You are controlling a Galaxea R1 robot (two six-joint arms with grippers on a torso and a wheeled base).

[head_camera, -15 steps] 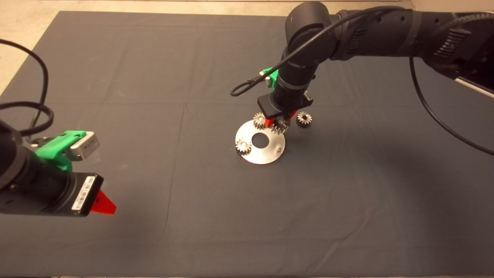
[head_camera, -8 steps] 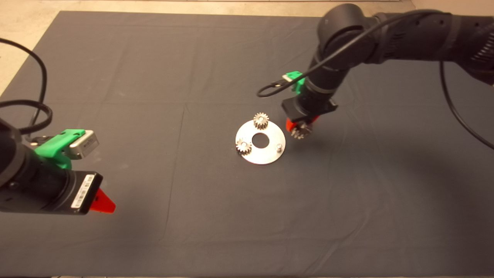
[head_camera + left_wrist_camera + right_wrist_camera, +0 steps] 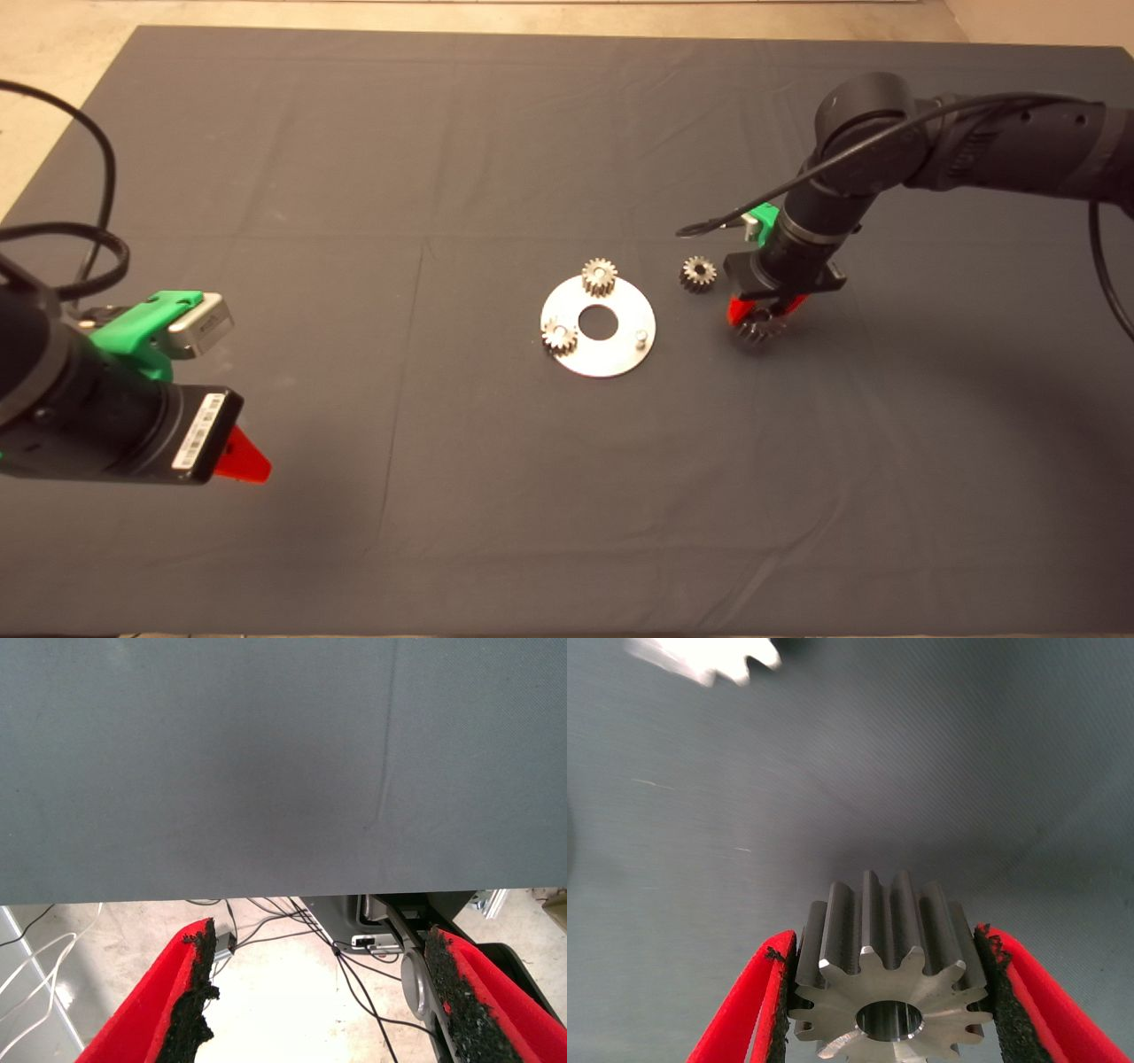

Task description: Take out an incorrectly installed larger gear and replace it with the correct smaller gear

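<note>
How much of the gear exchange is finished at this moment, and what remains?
Done: the larger gear is off the round plate, leaving one peg bare beside two small seated gears.
In hand: the right gripper has its jaws shut on that gear, to the right of the plate.
Left: release it, pick up the smaller gear from the mat and fit it on the peg. The left gripper waits, open.

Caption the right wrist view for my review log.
Right pincer shut on the larger gear, held above the dark mat.
</note>
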